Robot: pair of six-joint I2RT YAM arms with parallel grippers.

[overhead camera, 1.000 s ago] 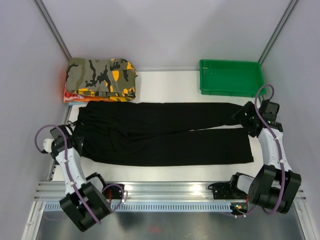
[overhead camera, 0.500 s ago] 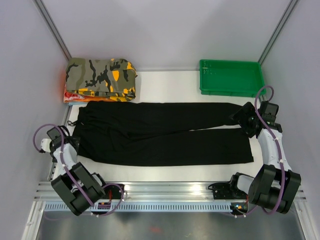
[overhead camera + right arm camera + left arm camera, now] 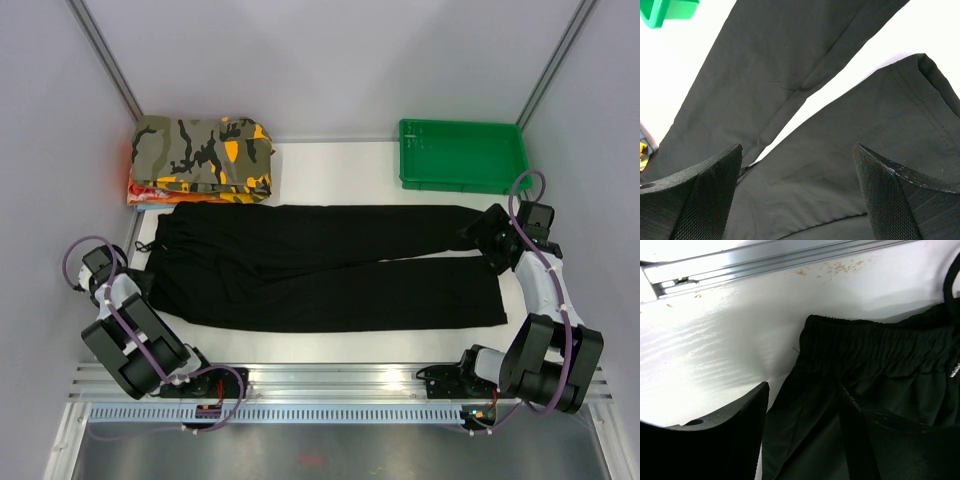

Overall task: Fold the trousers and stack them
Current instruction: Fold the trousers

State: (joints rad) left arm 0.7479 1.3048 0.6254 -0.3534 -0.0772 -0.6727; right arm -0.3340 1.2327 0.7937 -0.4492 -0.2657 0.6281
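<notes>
Jaws wide apart and empty on my left gripper (image 3: 802,400) and right gripper (image 3: 797,155), over one pair of trousers (image 3: 330,265) lying flat on the table (image 3: 330,170), two legs running crosswise, waistband left, hems right.

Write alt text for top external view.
Black trousers lie flat across a white table, legs pointing right. The left gripper sits at the waistband, the right gripper at the cuffs; a folded camouflage garment and green tray sit at the far edge.

A lab test cell: plain grey walls (image 3: 330,60), a white table (image 3: 330,175), an aluminium rail (image 3: 340,380) along its near edge.
</notes>
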